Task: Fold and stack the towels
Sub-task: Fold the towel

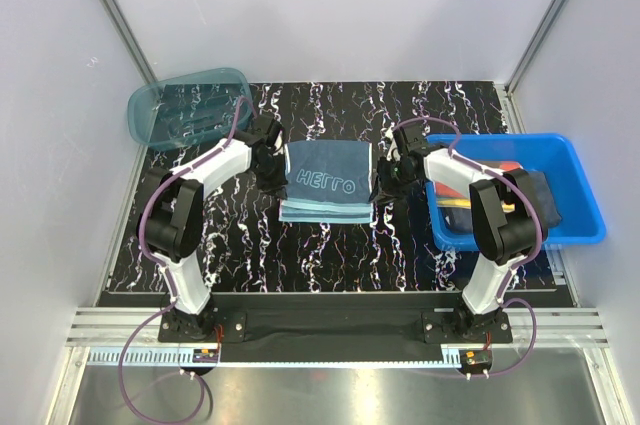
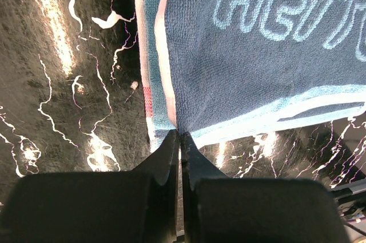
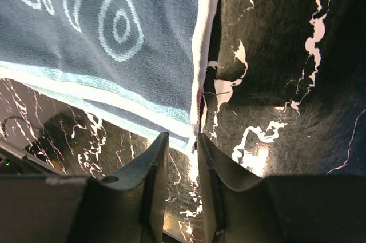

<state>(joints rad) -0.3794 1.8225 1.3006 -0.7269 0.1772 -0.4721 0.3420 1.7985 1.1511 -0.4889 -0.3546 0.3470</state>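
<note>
A dark grey-blue towel (image 1: pixel 325 183) with light-blue lettering and pale stripes lies folded in the middle of the black marbled table. My left gripper (image 1: pixel 272 173) is at its left edge. In the left wrist view the left gripper (image 2: pixel 180 135) is shut, with a near corner of the towel (image 2: pixel 257 66) pinched at its tips. At the towel's right edge is my right gripper (image 1: pixel 385 183). The right wrist view shows the right gripper (image 3: pixel 183 137) open a little, with the towel's (image 3: pixel 114 66) striped corner just at its fingertips and not gripped.
A rigid blue bin (image 1: pixel 585 190) stands at the right, close to the right arm, holding a dark cloth (image 1: pixel 535 195) and an orange-red cloth (image 1: pixel 500 165). A teal basket (image 1: pixel 190 110) sits at the back left. White walls close in the table.
</note>
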